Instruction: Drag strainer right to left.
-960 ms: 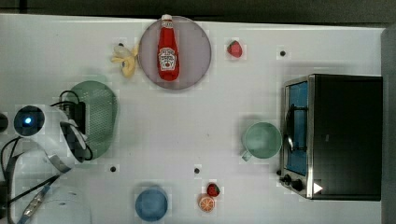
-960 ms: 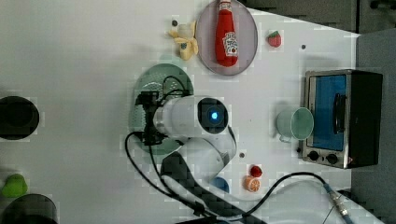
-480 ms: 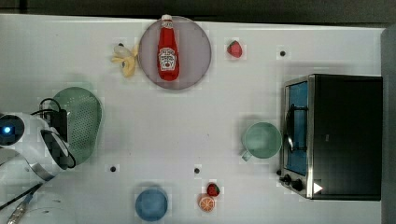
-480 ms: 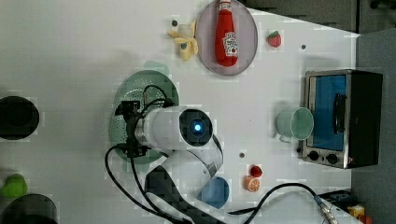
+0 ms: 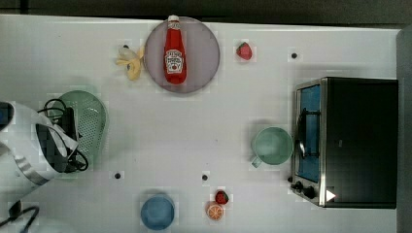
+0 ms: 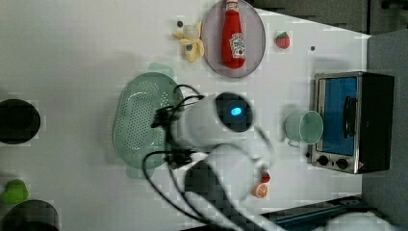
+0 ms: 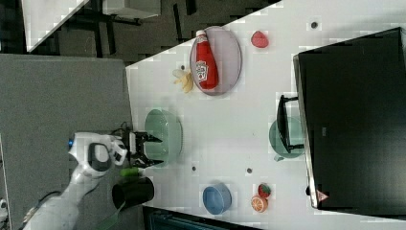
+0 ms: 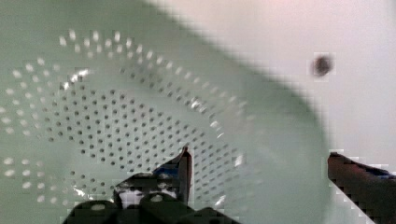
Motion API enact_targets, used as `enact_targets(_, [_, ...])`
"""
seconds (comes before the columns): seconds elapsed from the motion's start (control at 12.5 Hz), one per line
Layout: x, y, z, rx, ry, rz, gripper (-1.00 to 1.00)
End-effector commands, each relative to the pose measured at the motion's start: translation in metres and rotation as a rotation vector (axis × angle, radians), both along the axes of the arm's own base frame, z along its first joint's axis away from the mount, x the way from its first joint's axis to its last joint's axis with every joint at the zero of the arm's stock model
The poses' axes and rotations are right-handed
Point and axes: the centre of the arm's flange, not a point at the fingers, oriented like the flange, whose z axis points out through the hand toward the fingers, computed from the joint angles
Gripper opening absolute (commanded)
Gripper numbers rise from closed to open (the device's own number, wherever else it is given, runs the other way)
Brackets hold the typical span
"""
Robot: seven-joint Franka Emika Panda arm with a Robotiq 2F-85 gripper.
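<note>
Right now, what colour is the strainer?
Pale mint green, dotted with tiny holes; the strainer shows best in the left view.

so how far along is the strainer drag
Mostly done, it seems: the strainer sits near the top view's left table edge, far from the mug and toaster oven. In hand: the gripper is open over the strainer's rim, gripping nothing. Left: probably only pulling the arm clear.

My strainer is pale mint green, dotted with a grid of tiny holes. The mug matches it. The ketchup bottle is red on a grey-pink plate; the desk is white.
</note>
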Motion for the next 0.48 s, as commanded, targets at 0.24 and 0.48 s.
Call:
enact_targets(0.24, [0.073, -0.17, 0.264, 0.177, -0.215, 0.176, 1.0])
enact_targets(0.48, [0.067, -0.296, 0.336, 0.148, -0.255, 0.306, 1.0])
